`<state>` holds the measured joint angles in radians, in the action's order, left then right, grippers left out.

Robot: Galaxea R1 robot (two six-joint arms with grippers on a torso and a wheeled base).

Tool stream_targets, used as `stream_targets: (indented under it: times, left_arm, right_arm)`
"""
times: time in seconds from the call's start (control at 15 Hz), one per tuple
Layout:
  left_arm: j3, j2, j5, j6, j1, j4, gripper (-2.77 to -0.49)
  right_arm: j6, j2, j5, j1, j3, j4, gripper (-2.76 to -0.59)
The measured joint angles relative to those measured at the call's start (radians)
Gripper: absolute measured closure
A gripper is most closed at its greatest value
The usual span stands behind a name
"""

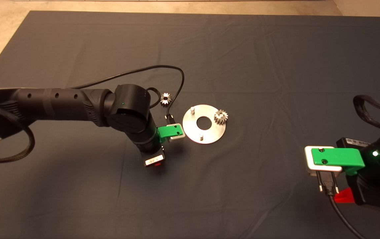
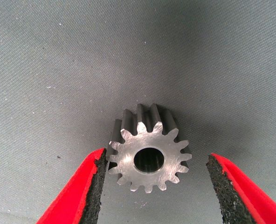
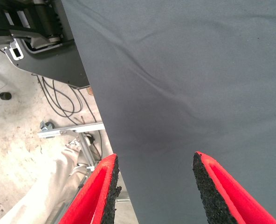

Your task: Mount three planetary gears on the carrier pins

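Note:
The silver carrier disc [image 1: 206, 135] lies mid-mat with two bare pins [image 1: 192, 109] [image 1: 201, 136]. One planetary gear [image 1: 221, 117] sits on the disc's third pin. A second gear [image 1: 165, 99] lies on the mat to the left of the disc. My left gripper [image 1: 155, 162] points down at the mat in front of and left of the disc. In the left wrist view the left gripper [image 2: 156, 158] is open around a third gear [image 2: 149, 156] resting on the mat. One pad [image 2: 100, 170] is at its teeth, the other pad [image 2: 219, 179] stands apart. That gear is hidden in the head view.
My right gripper [image 1: 344, 196] is parked at the mat's lower right edge, open and empty in the right wrist view [image 3: 154, 186]. A black cable [image 1: 176, 71] loops from the left arm over the mat near the loose gear. Floor and a metal frame [image 3: 68, 130] lie past the mat's edge.

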<state>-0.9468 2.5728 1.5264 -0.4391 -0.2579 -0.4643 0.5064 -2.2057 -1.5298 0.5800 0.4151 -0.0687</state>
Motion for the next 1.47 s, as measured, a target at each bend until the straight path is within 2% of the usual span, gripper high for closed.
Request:
stream_targets:
  times: [0.4, 0.53, 0.93, 1.07, 1.4, 1.47]
  left_arm:
    - [0.0, 0.001, 0.0, -0.016, 0.0, 0.0, -1.51]
    - [0.0, 0.002, 0.0, -0.02, 0.0, -0.002, -1.36]
    - [0.0, 0.004, 0.0, -0.024, 0.0, -0.003, -1.36]
    - [0.0, 0.003, 0.0, -0.024, 0.0, -0.004, -1.24]
    - [0.0, 0.004, 0.0, -0.029, 0.0, -0.004, -1.22]
    - [0.0, 0.003, 0.0, -0.036, 0.0, -0.004, -1.13]
  right_arm:
    - [0.0, -0.002, 0.0, 0.0, 0.0, 0.0, -1.16]
    - [0.0, -0.002, 0.0, 0.0, 0.0, -0.001, -1.16]
    - [0.0, -0.002, 0.0, 0.011, 0.0, -0.003, -1.16]
    - [0.0, -0.002, 0.0, 0.014, 0.0, -0.004, -1.16]
    - [0.0, -0.002, 0.0, 0.019, 0.0, -0.007, -1.16]
    - [0.0, -0.002, 0.0, 0.019, 0.0, -0.007, -1.16]
